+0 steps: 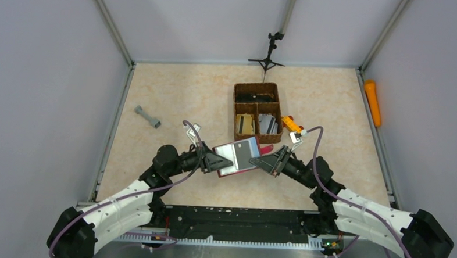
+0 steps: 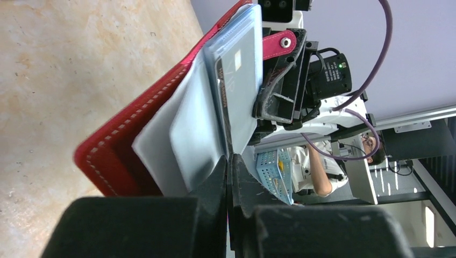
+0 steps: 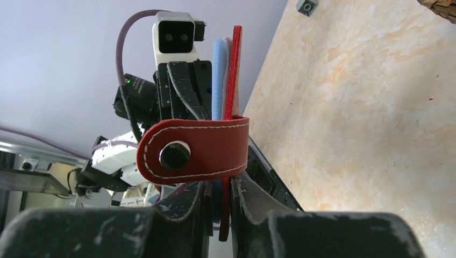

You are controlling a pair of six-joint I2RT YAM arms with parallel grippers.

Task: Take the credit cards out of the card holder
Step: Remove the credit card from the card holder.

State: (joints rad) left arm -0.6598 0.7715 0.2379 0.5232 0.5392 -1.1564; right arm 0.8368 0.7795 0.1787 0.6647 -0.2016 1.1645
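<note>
Left gripper (image 1: 216, 161) is clamped tight on its side of the card holder (image 1: 229, 165), pinching the clear sleeves where they fan out of the red cover. The right gripper (image 1: 266, 161) faces it from the opposite side. Its fingers are almost together and bite the cover edge plus a bluish sleeve, and the snap tab (image 3: 193, 150) is flopped across right in front of them. So the holder sits spread open between the two. A grey credit card (image 1: 245, 152) is in the top sleeve, nearer the right gripper. Just beyond both grippers there's a woven basket (image 1: 236, 106) with tan and grey flat stuff in its two nearer compartments. There's an orange thing (image 1: 291, 124) beside it, past the right gripper, and a small grey piece (image 1: 148, 117) well off beyond the left one.
</note>
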